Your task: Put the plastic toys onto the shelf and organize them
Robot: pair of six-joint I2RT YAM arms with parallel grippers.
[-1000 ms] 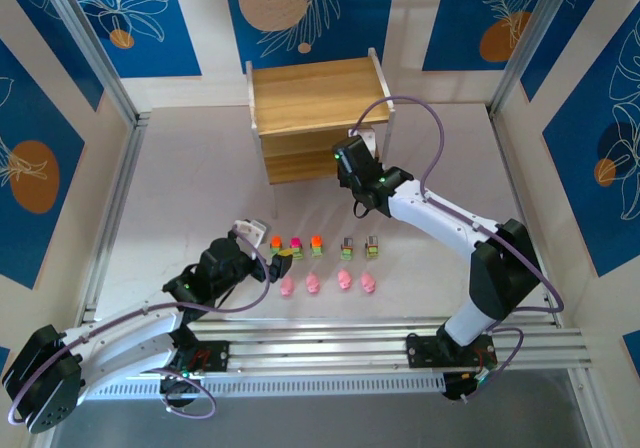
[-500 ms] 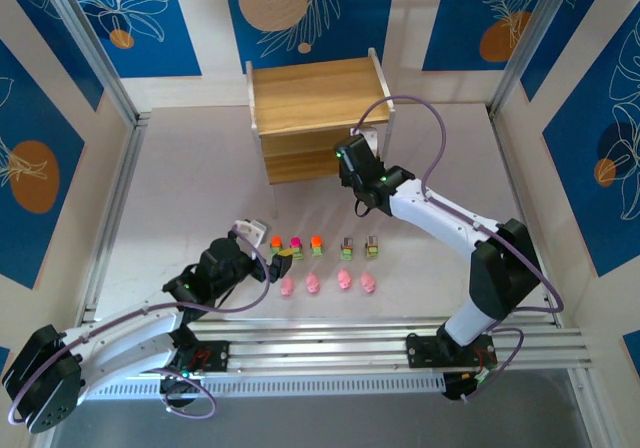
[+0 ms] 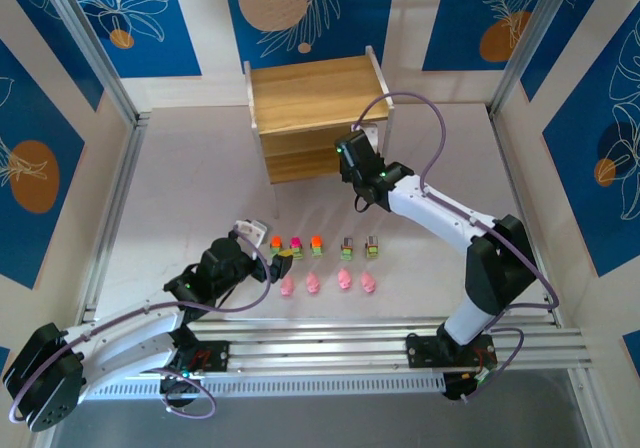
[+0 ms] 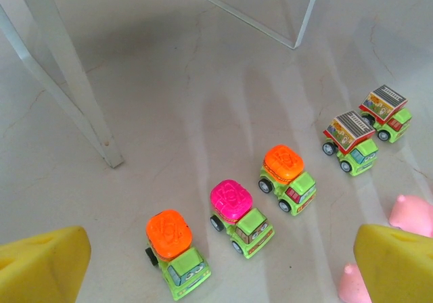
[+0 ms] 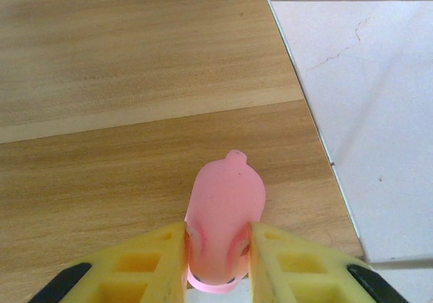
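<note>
My right gripper (image 5: 218, 249) is shut on a pink rounded toy (image 5: 226, 208), held over a wooden board of the shelf (image 5: 135, 80) near its right edge. From above, that gripper (image 3: 352, 163) is at the front right of the two-tier shelf (image 3: 310, 93). My left gripper (image 4: 220, 269) hangs open over the floor, its yellow fingers (image 4: 40, 266) wide apart. Below it stand green cars: orange-topped (image 4: 177, 252), magenta-topped (image 4: 240, 215), orange-topped (image 4: 287, 176) and two grey-topped (image 4: 350, 141). Several pink figures (image 3: 312, 284) lie in a row in front of the cars (image 3: 316, 244).
White shelf legs (image 4: 67, 80) stand to the left of and behind the cars. An aluminium rail (image 3: 380, 343) runs along the near edge, with metal posts and blue-patterned walls around the floor. Bare floor lies between the toy rows and the shelf.
My right gripper has shifted slightly toward the shelf. The left arm and the toys on the floor have not moved.
</note>
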